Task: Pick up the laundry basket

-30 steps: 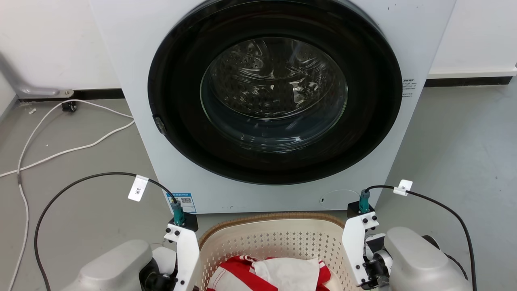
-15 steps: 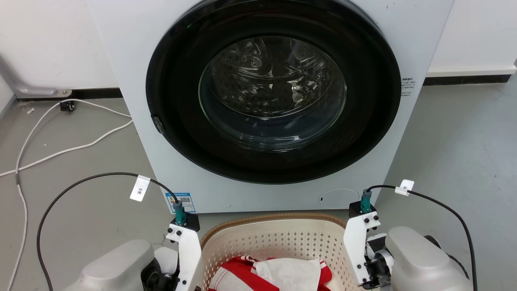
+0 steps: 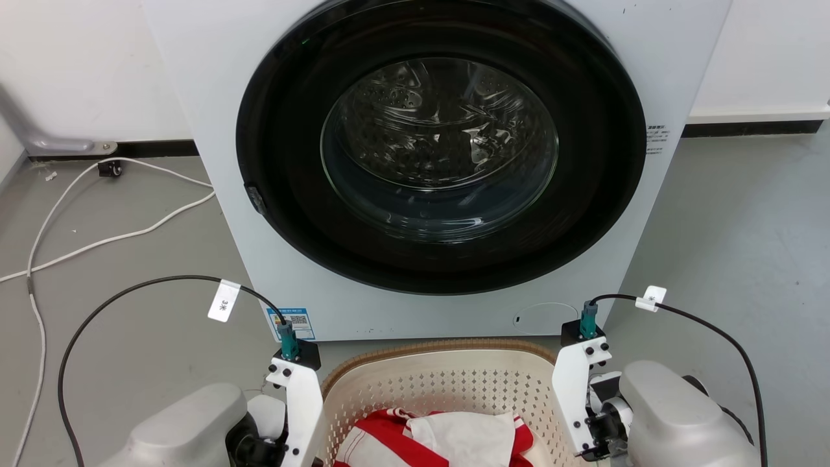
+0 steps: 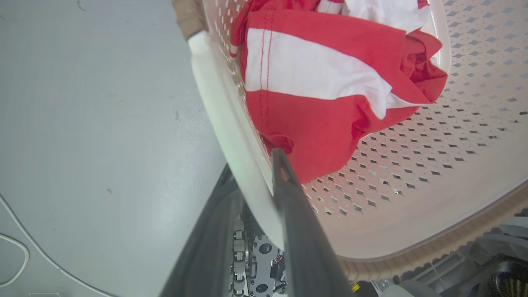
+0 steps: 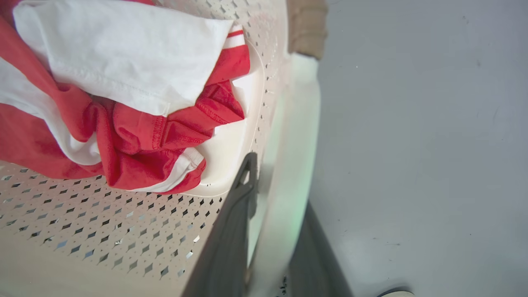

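Cream plastic with holes punched all over, so we reckon the laundry basket [image 3: 447, 389] is light and a bit flexy, nothing that fights back. It sits right in front of the washing machine [image 3: 207, 97], low between our two arms, with red-and-white clothes [image 4: 313, 82] bunched inside, soft stuff that probably adds hardly any weight. The best spots to hold look like the smooth white side handles, and that's where we are. The left gripper [image 4: 253, 173] has one finger inside the wall and one outside, pinched narrow on the left handle [image 4: 218, 103], and the right gripper [image 5: 280, 185] does the same on the right handle [image 5: 297, 123]. Glossy plastic could slip, so we'd lift both sides evenly to keep it level. We can't tell whether the bottom is off the floor [image 4: 103, 103] yet.
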### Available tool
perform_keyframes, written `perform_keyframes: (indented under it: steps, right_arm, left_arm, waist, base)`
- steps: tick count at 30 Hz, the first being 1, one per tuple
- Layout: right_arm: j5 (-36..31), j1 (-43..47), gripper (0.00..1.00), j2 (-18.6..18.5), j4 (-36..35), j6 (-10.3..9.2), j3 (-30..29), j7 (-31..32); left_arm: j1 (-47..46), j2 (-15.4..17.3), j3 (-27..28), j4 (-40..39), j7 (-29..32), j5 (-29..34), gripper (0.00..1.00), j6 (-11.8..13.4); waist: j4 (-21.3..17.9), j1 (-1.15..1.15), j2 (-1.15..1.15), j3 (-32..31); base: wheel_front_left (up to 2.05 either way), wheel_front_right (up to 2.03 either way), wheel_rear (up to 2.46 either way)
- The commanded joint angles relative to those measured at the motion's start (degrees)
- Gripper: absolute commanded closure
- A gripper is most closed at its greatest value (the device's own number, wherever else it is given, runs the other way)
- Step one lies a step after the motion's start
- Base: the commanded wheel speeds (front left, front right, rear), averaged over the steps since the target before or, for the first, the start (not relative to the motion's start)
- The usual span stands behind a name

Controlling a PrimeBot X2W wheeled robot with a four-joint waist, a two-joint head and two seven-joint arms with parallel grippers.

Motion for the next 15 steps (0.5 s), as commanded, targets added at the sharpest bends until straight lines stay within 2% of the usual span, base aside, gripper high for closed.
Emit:
perform_keyframes:
  steps: [1, 15]
  right_arm:
    - [0.71, -1.03, 1.0, 2.84, -1.39, 0.88, 0.34, -0.5]
    - [1.87, -1.5, 1.0, 2.84, -0.98, 0.88, 1.16, -0.88]
  left_arm:
    - [-0.86, -2.7, -0.07, -2.14, -0.22, -0.44, 1.0, -1.18]
    - [-0.8, -2.51, -0.07, -1.74, -0.11, -0.16, 1.0, -1.18]
  waist:
    - [0.03, 0.0, 0.0, 0.03]
    - [-0.01, 0.0, 0.0, -0.05]
  base:
    - [0.0, 0.0, 0.0]
    - [0.0, 0.0, 0.0]
